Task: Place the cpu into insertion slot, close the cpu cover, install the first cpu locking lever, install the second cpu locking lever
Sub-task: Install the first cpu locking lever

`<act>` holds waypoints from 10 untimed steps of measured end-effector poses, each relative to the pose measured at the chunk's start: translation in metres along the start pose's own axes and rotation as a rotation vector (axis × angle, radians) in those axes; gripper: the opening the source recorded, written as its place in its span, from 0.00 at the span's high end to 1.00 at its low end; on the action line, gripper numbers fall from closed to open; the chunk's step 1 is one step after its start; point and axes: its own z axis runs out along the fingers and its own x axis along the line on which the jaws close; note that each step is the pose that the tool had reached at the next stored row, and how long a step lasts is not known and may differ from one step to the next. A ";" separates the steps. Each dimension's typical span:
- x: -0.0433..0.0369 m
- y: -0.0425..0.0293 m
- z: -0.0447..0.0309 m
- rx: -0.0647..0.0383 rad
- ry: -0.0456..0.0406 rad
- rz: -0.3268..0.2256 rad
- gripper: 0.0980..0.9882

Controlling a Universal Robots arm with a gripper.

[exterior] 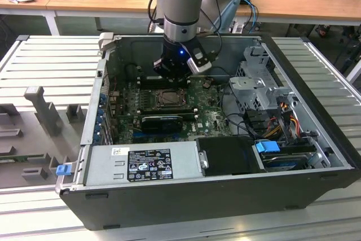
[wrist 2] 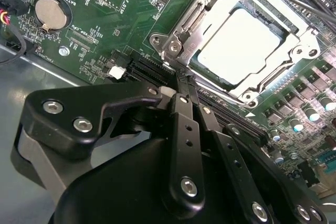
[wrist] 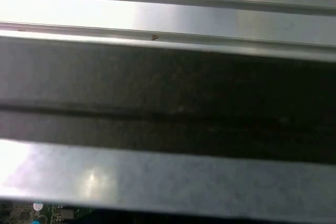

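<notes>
My gripper (wrist 2: 181, 85) has its fingers pressed together, tips at the corner of the insertion slot (wrist 2: 176, 45) on the green board. The cpu (wrist 2: 239, 43) sits in the slot, cpu cover (wrist 2: 273, 69) closed around it.

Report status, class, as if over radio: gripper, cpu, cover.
Gripper shut, fingertips at the corner of the cpu cover. Cpu seated in the insertion slot, cover down over it. Nothing in the way.

1 cpu (wrist 2: 239, 45), 1 cpu cover (wrist 2: 197, 27), 1 coin battery (wrist 2: 50, 13).
</notes>
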 end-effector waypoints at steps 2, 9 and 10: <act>0.0000 -0.0008 0.0005 0.000 0.0001 0.000 0.99; 0.0001 -0.0022 0.0033 0.000 -0.0001 0.000 0.99; 0.0001 -0.0023 0.0032 -0.002 0.0000 0.000 0.99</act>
